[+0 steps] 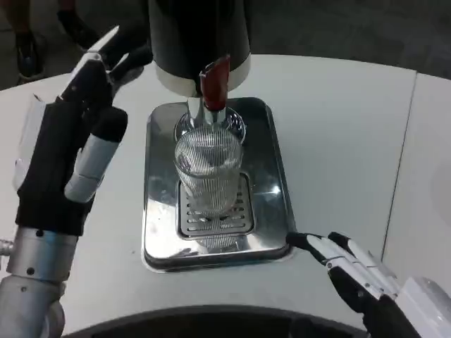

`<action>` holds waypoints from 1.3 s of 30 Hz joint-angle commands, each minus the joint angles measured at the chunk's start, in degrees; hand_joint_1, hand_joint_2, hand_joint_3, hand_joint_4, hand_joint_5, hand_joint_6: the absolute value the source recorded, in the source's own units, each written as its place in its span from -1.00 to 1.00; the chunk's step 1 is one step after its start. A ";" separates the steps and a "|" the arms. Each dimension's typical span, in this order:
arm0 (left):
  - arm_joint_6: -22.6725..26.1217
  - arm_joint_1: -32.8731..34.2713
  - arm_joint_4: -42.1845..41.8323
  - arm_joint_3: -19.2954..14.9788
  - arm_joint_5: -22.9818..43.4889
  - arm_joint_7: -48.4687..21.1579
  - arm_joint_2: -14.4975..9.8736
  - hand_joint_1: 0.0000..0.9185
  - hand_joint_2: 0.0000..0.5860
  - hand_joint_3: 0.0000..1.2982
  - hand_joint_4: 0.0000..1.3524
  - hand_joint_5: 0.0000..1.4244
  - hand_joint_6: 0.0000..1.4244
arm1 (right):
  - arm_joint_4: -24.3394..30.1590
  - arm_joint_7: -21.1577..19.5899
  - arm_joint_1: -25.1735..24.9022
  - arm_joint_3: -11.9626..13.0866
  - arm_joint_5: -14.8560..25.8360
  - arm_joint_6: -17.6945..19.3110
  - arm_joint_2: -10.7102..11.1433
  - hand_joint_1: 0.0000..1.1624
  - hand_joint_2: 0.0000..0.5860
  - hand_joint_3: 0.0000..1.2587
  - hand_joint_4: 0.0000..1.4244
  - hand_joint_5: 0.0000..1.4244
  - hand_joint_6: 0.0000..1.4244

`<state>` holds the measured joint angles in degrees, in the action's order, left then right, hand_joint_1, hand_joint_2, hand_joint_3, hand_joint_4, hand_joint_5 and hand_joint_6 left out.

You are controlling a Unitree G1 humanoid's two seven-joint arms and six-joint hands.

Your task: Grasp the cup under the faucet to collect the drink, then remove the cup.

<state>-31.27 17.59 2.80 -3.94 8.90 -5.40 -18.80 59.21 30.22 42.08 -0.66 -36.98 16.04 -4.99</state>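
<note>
Two robot hands flank a drink dispenser (199, 39) on a white table (338, 127). A clear ribbed cup (208, 176) stands upright at the centre of the scene, on the slotted grate (215, 211) of a shiny metal drip tray (158, 211). Directly above it, at twelve o'clock, is the faucet (211, 113) with its red lever (215, 81), fixed to the dark dispenser body. At nine o'clock from the cup, the left hand (77, 148) is raised beside the tray, fingers apart, grasping nothing and not touching the cup. At five o'clock from the cup, the right hand (359, 274) hovers well above the table near the tray's front right corner, fingers extended toward the tray, released and holding nothing. Whether its fingertips touch the tray's rim cannot be told.
</note>
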 commanded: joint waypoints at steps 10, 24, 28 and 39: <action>7.76 9.47 6.19 -2.35 8.36 -16.34 -1.77 -0.88 -0.84 -0.71 -0.80 -0.71 -0.74 | 0.79 -1.10 1.10 -0.02 0.59 0.38 0.45 -0.32 0.78 -0.82 -0.89 -1.00 -1.00; 12.78 14.84 10.53 -3.39 9.56 -25.06 -2.56 -0.93 -0.83 -0.78 -0.91 -0.78 -0.77 | 0.79 -1.25 0.89 -1.22 0.02 0.05 0.52 -0.32 0.78 -0.80 -0.88 -1.00 -1.00; 13.18 16.66 12.78 -3.38 9.51 -28.34 -2.75 -0.94 -0.84 -0.83 -0.94 -0.81 -0.80 | 0.79 -1.25 1.04 -1.65 -0.23 -0.12 0.59 -0.32 0.78 -0.80 -0.88 -1.00 -1.00; 13.32 20.01 15.04 -1.90 8.12 -35.43 -4.52 -1.00 -0.81 -0.83 -0.97 -0.83 -0.82 | 0.79 -1.39 0.48 -2.15 -0.64 -1.16 0.72 -0.32 0.78 -0.80 -0.88 -1.00 -1.00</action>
<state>-18.21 36.72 17.29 -6.10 17.56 -39.26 -21.93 59.21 29.39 42.10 -2.43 -37.35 15.50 -4.48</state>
